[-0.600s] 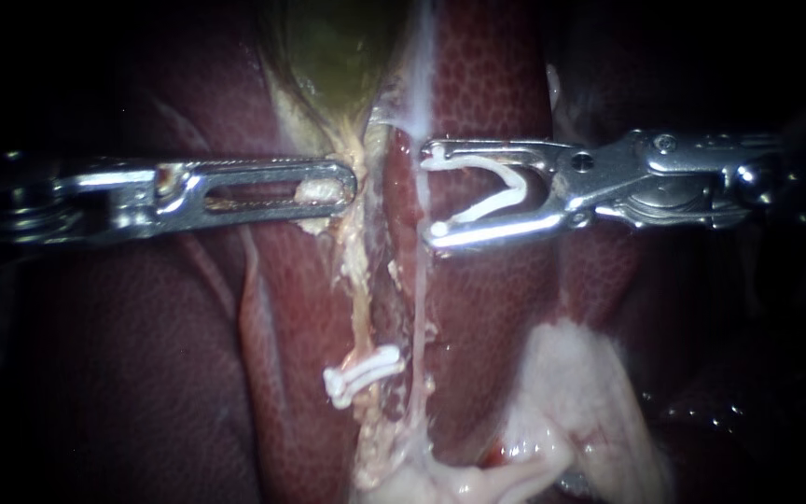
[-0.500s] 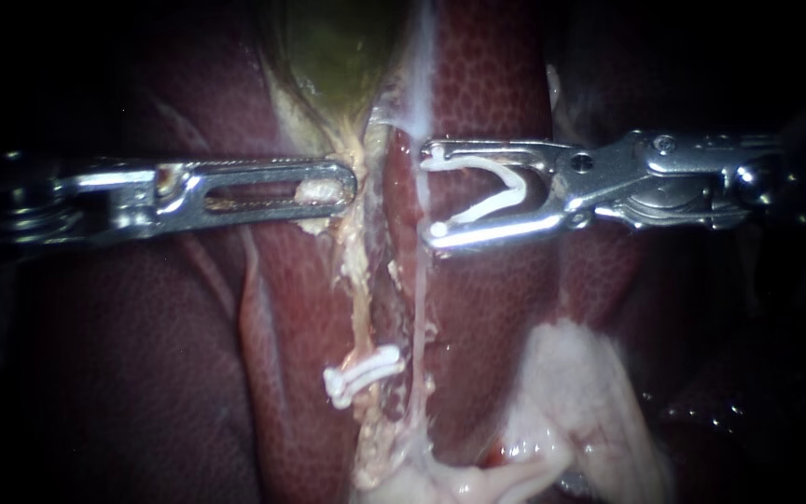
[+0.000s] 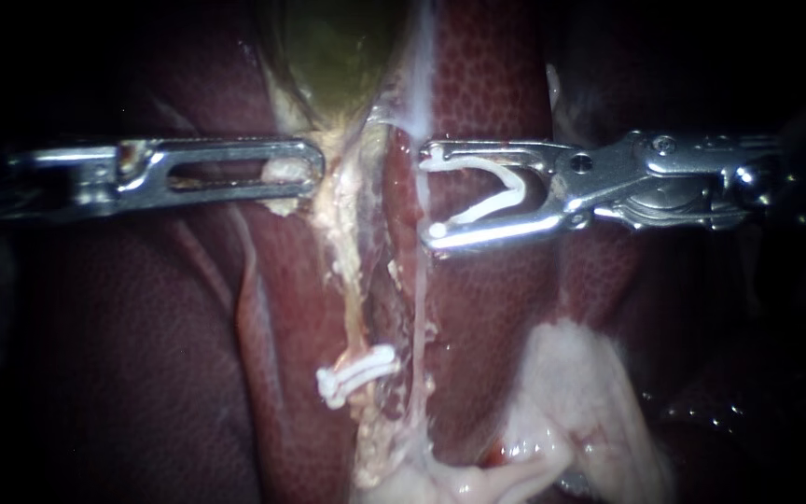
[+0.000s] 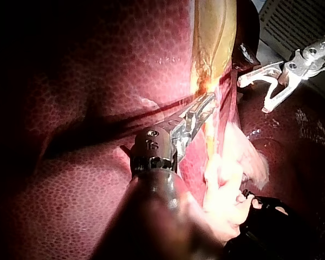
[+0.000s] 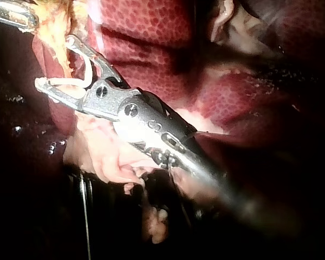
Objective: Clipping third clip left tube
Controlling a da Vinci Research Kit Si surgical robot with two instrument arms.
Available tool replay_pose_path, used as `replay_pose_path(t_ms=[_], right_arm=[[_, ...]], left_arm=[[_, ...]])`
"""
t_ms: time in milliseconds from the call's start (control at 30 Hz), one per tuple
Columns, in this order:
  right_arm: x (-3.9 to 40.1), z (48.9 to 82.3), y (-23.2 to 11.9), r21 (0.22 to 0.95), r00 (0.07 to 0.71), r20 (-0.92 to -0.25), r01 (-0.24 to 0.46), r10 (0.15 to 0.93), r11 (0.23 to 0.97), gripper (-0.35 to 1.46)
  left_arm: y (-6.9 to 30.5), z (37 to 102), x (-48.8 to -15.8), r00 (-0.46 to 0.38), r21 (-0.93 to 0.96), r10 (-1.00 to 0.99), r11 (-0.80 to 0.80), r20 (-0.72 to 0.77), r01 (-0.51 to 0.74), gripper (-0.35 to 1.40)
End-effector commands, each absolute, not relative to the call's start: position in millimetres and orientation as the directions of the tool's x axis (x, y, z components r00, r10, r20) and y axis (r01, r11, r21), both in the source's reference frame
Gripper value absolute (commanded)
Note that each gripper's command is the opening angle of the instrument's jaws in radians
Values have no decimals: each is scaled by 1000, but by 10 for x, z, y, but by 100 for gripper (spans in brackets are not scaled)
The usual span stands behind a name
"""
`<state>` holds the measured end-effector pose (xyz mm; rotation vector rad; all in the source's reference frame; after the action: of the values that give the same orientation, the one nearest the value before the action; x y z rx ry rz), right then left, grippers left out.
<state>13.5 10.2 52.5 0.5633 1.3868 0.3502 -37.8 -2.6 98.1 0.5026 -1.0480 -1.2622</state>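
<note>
Jaws of my left instrument (image 3: 302,172) are clamping a scrap of pale tissue (image 3: 282,171) just below the greenish gallbladder (image 3: 328,47), and its shaft is lying level across the liver (image 3: 142,355). Right of them, the left tube (image 3: 354,289) is running down the groove, wearing two closed white clips (image 3: 358,373) lower down. Farther right, my right instrument (image 3: 433,193) is hovering with jaws spread wide, carrying an open clip (image 3: 492,191) seated against both. Its tips are sitting just beside the tube, not around it.

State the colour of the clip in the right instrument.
White; the clip shows best in the endoscope view.
</note>
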Motion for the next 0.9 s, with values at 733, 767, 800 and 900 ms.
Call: replay_pose_path(t_ms=[733, 767, 800, 900], right_arm=[[135, 525, 101, 564, 163, -821, 92, 547, 820, 60], [135, 525, 101, 564, 163, -821, 92, 547, 820, 60], [135, 525, 101, 564, 163, -822, 92, 546, 821, 60], [137, 527, 99, 562, 162, -823, 91, 545, 822, 60]], left_arm=[[-5, 931, -336, -111, 810, -923, 262, 369, 524, -16], [-5, 931, -336, -111, 810, -923, 262, 369, 524, -16], [-5, 931, -336, -111, 810, -923, 262, 369, 524, -16], [-5, 931, -336, -110, 810, -923, 262, 369, 524, -16]])
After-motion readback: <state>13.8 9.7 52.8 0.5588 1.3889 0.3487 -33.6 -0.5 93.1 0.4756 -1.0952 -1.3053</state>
